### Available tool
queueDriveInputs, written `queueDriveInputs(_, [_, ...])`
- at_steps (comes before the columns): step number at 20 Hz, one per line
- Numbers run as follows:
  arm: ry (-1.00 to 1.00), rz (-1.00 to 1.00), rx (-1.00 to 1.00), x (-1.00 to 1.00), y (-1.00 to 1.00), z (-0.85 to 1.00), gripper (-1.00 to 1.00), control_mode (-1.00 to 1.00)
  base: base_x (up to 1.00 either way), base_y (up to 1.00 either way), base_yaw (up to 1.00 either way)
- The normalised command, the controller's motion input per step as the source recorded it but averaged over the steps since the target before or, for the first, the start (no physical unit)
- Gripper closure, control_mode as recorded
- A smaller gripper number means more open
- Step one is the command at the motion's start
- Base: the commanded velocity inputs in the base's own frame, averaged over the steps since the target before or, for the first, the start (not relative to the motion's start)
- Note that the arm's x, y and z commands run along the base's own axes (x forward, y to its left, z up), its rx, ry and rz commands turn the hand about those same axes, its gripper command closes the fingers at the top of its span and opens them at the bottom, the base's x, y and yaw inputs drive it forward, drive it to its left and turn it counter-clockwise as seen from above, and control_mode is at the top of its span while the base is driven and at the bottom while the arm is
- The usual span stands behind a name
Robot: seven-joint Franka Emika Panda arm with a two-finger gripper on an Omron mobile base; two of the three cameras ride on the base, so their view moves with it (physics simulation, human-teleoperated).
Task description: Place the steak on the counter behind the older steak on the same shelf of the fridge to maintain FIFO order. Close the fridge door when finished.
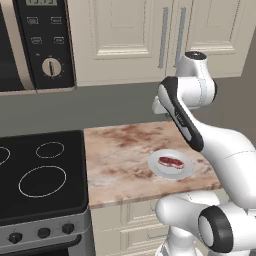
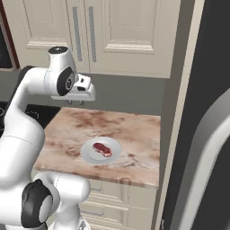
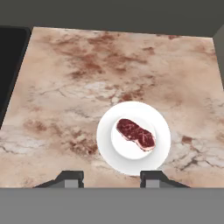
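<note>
one steak, dark red, lying flat on a white plate on the counter, below and just ahead of your claw.
claw: spread wide, holding nothing, hanging well above the stone.
step in hand, as you should judge it: reach and grasp. centre over the meat, turn the fingers across its narrow width, descend straight, and close low so the thin slab does not slip.
room: bare counter all round the plate; stove to one side, fridge wall to the other; counter edge near the plate.
</note>
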Motion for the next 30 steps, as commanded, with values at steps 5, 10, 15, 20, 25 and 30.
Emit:
queueDriveInputs(5, [0.00,0.00,0.00,-0.15,0.00,-0.06,-1.00,-1.00,0.00,0.00,0.00])
queueDriveInputs(10, [0.00,0.00,0.00,-0.15,-0.12,-0.57,-1.00,-1.00,0.00,0.00,0.00])
queueDriveInputs(15, [-0.11,0.02,0.02,-0.49,-0.67,-0.67,-1.00,-1.00,0.00,0.00,0.00])
queueDriveInputs(20, [0.03,0.13,-0.03,-0.04,-0.33,-0.82,-1.00,-1.00,0.00,0.00,0.00])
queueDriveInputs(25, [0.05,0.26,-0.08,0.04,0.20,-0.60,-1.00,-1.00,0.00,0.00,0.00])
queueDriveInputs(30, [0.04,0.27,-0.05,0.18,0.09,-0.34,-1.00,-1.00,0.00,0.00,0.00])
